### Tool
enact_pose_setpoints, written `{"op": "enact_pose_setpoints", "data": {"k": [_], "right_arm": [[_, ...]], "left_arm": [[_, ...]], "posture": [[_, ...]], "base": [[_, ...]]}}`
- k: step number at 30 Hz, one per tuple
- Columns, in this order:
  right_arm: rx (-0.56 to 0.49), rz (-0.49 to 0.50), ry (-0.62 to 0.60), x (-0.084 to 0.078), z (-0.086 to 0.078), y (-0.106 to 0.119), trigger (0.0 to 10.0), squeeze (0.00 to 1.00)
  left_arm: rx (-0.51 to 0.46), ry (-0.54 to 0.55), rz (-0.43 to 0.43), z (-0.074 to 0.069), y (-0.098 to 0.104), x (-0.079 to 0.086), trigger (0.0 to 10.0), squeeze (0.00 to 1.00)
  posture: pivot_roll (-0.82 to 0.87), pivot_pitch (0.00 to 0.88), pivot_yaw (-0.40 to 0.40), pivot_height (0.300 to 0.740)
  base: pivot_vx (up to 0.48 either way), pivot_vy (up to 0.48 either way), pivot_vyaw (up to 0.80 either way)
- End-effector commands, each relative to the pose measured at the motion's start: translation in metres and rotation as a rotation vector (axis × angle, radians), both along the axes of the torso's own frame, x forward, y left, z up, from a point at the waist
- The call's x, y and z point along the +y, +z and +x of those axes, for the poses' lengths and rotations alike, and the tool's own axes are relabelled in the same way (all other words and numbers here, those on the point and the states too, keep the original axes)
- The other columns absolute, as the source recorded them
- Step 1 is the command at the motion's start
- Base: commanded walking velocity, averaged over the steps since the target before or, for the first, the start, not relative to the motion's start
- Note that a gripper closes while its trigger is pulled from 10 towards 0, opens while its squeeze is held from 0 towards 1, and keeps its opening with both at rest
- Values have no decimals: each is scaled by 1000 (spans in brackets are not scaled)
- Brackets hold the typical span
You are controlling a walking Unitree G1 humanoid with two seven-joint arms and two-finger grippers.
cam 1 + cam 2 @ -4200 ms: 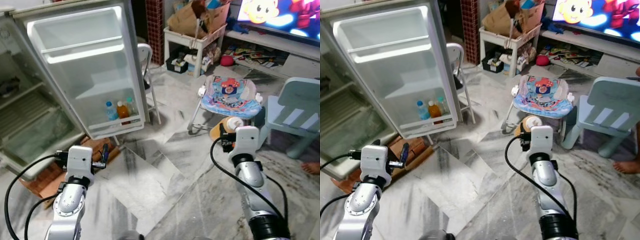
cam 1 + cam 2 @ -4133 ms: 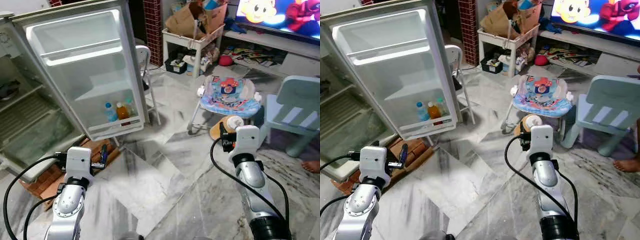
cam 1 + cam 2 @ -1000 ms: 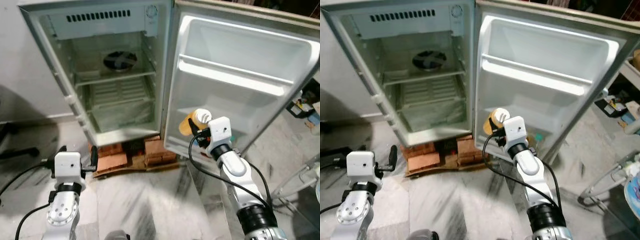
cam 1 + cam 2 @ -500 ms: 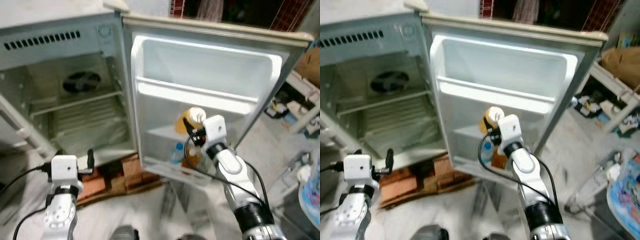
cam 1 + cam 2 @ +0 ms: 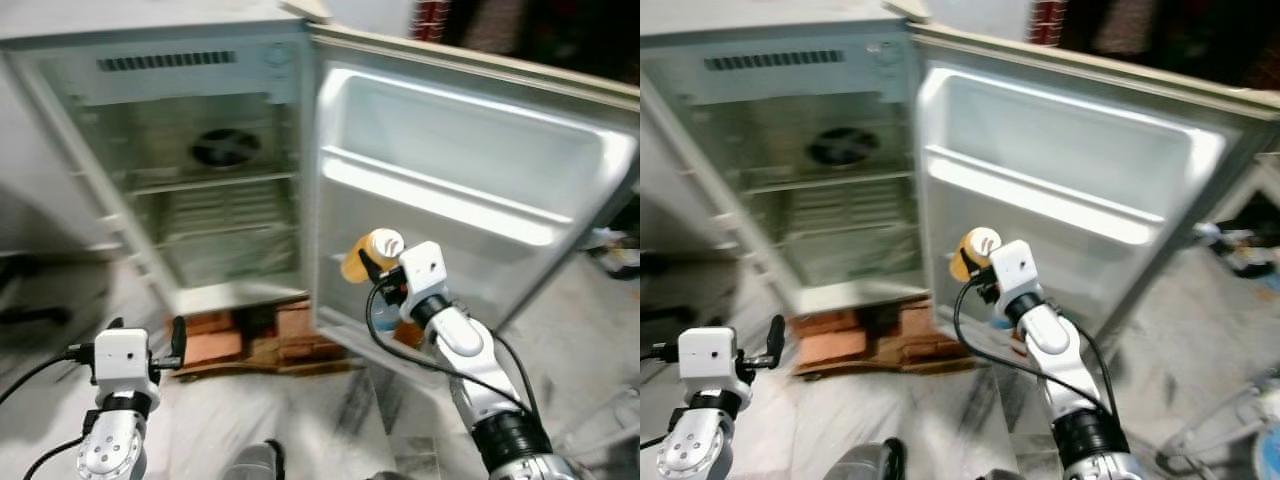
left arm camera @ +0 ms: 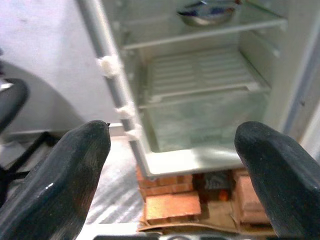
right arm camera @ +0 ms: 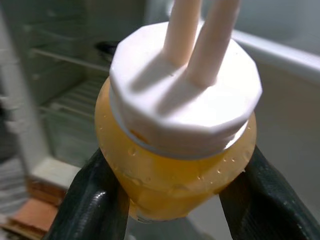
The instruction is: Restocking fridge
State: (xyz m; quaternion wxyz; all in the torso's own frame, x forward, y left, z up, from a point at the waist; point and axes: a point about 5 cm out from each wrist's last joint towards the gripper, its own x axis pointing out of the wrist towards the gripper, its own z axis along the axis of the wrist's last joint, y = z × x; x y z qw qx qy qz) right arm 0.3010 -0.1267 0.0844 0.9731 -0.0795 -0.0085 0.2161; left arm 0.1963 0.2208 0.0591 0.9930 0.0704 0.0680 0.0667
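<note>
Both head views are smeared, so the bottles on the lowest rack of the white fridge door (image 5: pixel 470 190) read only as a blue-capped shape (image 5: pixel 382 312) and an orange patch, half hidden behind the right arm. The door's far edge and a cluttered corner beyond it are cut off by the frame. Inside the open grey fridge cabinet (image 5: pixel 215 170) a dark bowl-like thing (image 6: pixel 207 12) sits on the upper clear shelf, too blurred to name; the shelf below and the clear drawer look bare. The cabinet stands on red bricks (image 6: pixel 172 202) over pale marble floor (image 5: pixel 930 410), with open floor between the robot and the fridge.

The right gripper (image 7: pixel 172 192) has its black fingers (image 7: pixel 95 200) pressed against both sides of a round orange-yellow juice bottle with a white screw cap (image 5: pixel 366 253), held tilted in front of the door's lower half, above the bottom rack. The left gripper (image 6: pixel 172 145) is held low before the cabinet, its fingers (image 6: pixel 75 165) spread wide apart with nothing between them
</note>
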Motion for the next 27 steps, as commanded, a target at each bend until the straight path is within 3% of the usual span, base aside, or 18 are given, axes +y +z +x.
{"op": "enact_pose_setpoints", "data": {"k": [1,8,15,22,27], "right_arm": [[-6,8,-21,-2,5,3,10000,0],[-8,-18,-31,-3,9,4,10000,0],[4,-19,-21,-2,13,0,10000,0],[0,18,-36,5,18,2,10000,0],[26,80,-70,4,10,-5,10000,0]], "left_arm": [[-27,-18,2,8,8,-4,10000,0],[-58,-7,39,16,15,-2,10000,0],[-47,31,51,7,10,-5,10000,0],[-15,27,26,3,3,-9,10000,0],[18,-60,46,3,2,-12,10000,0]], "posture": [[75,93,-59,740],[103,84,-111,740],[144,74,-143,740],[139,80,-86,740],[105,97,-28,740]], "base": [[0,0,0],[0,0,0],[0,0,0],[0,0,0],[0,0,0]]}}
